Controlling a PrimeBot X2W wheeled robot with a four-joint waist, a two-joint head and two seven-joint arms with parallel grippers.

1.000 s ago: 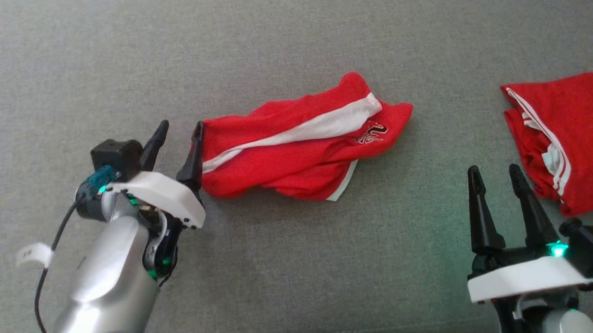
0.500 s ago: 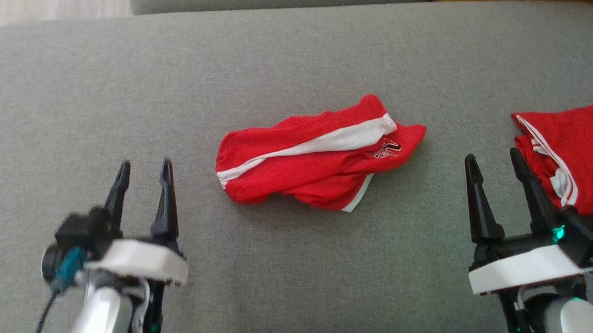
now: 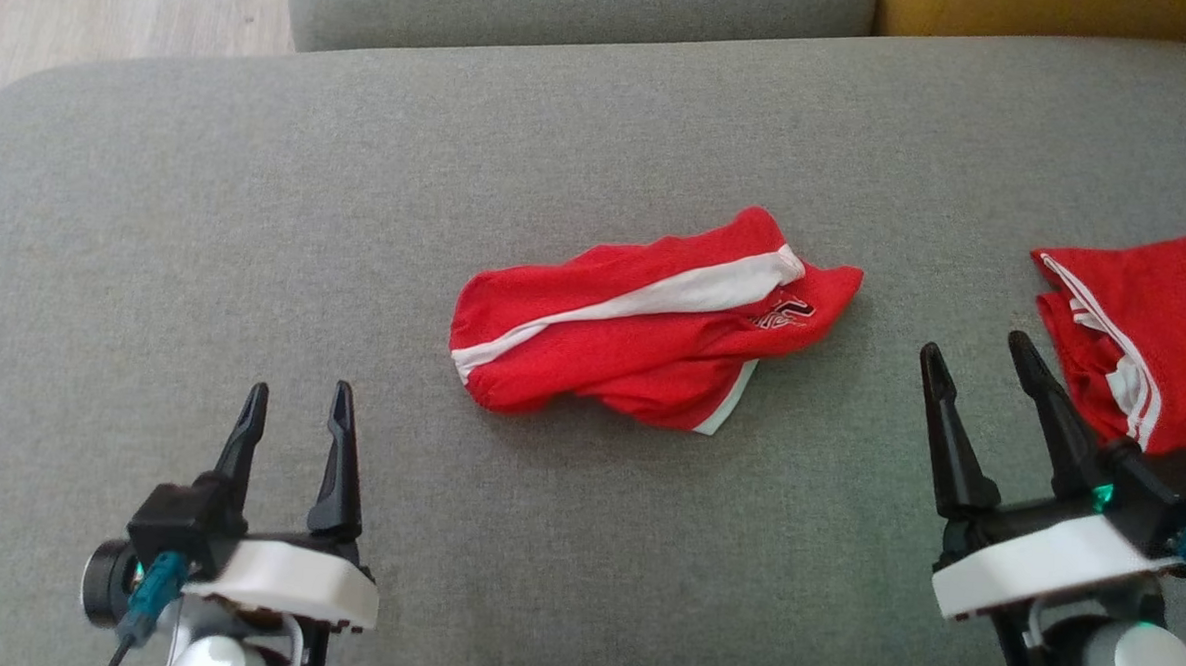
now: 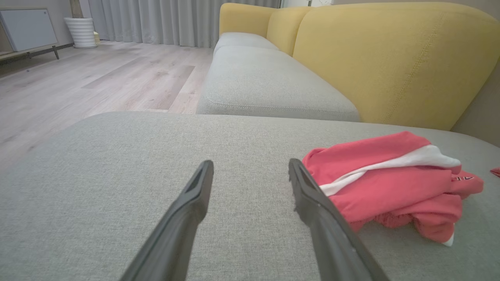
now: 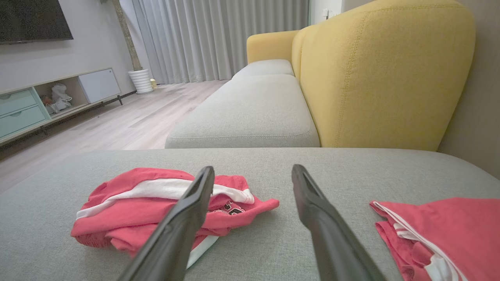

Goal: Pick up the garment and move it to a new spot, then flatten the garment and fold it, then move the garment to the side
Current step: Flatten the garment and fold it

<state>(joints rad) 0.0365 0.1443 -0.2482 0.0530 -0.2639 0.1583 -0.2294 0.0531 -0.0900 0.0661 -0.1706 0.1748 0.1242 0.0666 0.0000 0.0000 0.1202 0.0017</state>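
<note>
– Fingers first: how do the left fingers [image 3: 338, 452] stand?
– Spread wide and empty, tips over bare fabric at the near left. The right fingers [image 3: 949, 439] are parted just as wide at the near right, also holding nothing.

– Anything close to them?
– A second red garment [image 3: 1154, 317] lies at the right edge of the grey cushion [image 3: 258, 208], just beside the right pair. I cannot tell whether they touch.

– And open room?
– Plenty. The whole left half of the cushion is bare, out to its rounded far-left corner, with wooden floor [image 3: 117, 2] beyond. Along the far edge sit another grey cushion [image 3: 567, 2] and, far right, a yellow backrest [image 3: 1047, 13].

– Where is the garment?
– The red garment [image 3: 633, 345] lies mid-cushion, between the two pairs of fingers and farther off than both, apart from each.

– Which way does it run?
– It is a bunched bundle. Its long axis goes from near left to far right, with a white stripe along it. The printed logo is at the far-right end, and a white hem peeks out on the near side.
</note>
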